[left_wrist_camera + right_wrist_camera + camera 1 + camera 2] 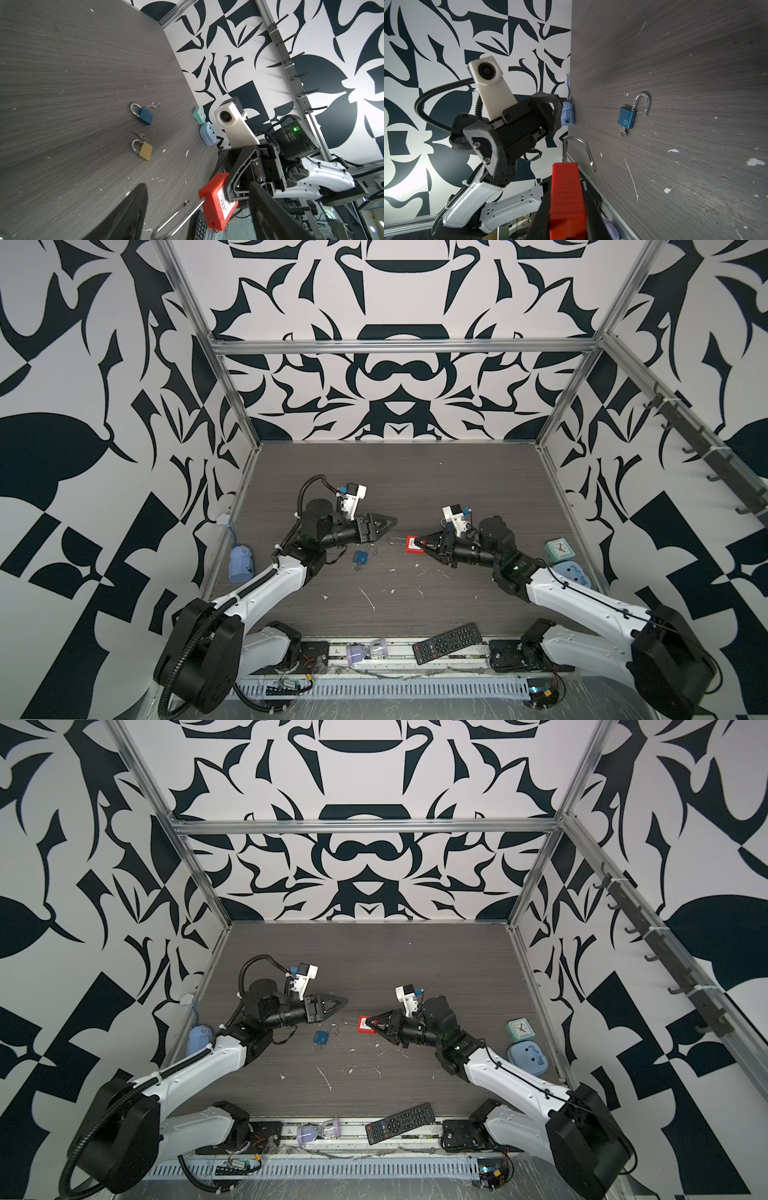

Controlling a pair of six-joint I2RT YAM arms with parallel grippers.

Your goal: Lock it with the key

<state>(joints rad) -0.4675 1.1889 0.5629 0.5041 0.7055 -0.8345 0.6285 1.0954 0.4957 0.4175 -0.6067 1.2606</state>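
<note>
My right gripper [419, 541] [568, 197] is shut on a red padlock [411, 544] [216, 203], held above the table. Its long steel shackle [176, 216] [583, 149] stands open and points toward my left gripper [392, 522] [197, 185], which is open; its fingers are not around the shackle. A blue padlock [360, 558] [627, 119] lies on the table below the left gripper, shackle open, with a key [623, 133] in its base. I cannot tell whether the red padlock has a key in it.
The left wrist view shows a shut blue padlock [145, 115] and a brass padlock [145, 150], each with loose keys beside it. A teal clock [559, 549] and blue case [571, 572] stand by the right wall. A remote [446, 642] lies at the front edge and a blue toy [241, 564] at the left wall.
</note>
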